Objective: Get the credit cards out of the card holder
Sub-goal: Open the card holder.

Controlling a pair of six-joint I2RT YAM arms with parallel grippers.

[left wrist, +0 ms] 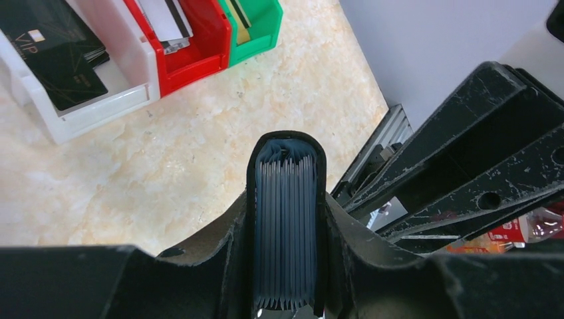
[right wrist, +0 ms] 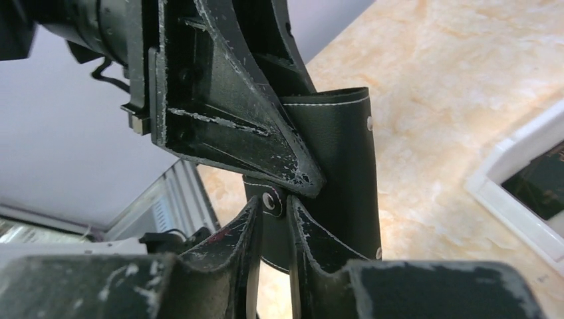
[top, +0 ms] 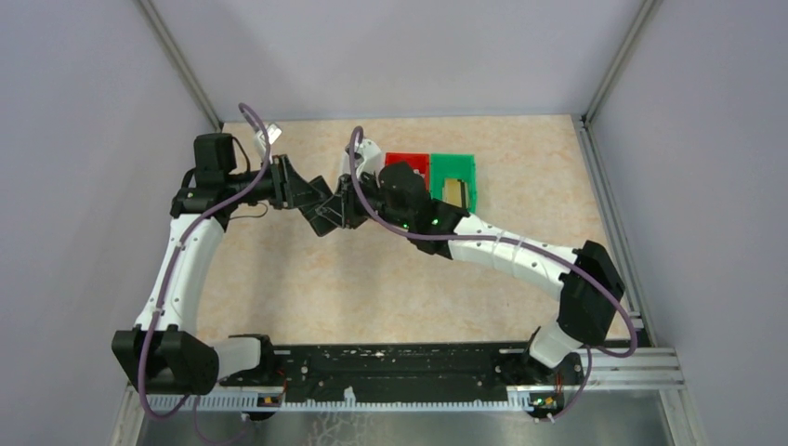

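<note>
Card holder (left wrist: pixel 286 239): held up off the surface (left wrist: pixel 199 146), wedged between the left gripper's fingers and seen edge-on from its wrist. The black cover wraps a stack of pale blue-grey sleeves.
Long axis: from where I stand it runs straight out along the left gripper's fingers, with the rounded, closed end furthest from the wrist.
Left gripper (left wrist: pixel 286 193): part-way closed and clamped on the holder's two flat faces, so the holder fills the gap.
Strap tab (right wrist: pixel 269 199): a narrow black strip with a metal snap. It comes off the holder just past the left fingertip and points down into the right gripper.
Right gripper (right wrist: pixel 271 216): pinched in to a narrow gap, with its fingertips against the tab on both sides just below the snap. It looks like a grip on the tab and nothing else.
Key relation: the two grippers meet nose to nose, with the tab directly between the right fingertips. I'd judge the right arm does the pulling and the left is only the clamp.
Step in hand: probably opening the flap, since the sleeves look packed shut.
Credit cards (left wrist: pixel 163 20): I can't pick any out among the sleeves. A few pale ones lie in the red bin (left wrist: pixel 193 66), beyond the left gripper.
Other bins: the white bin (left wrist: pixel 100 106) holds black cards (left wrist: pixel 53 53) and the green bin (left wrist: pixel 259 40) shows a gold edge. All stand well apart from both grippers.
Risk: the tab may slip out of so small a pinch.
</note>
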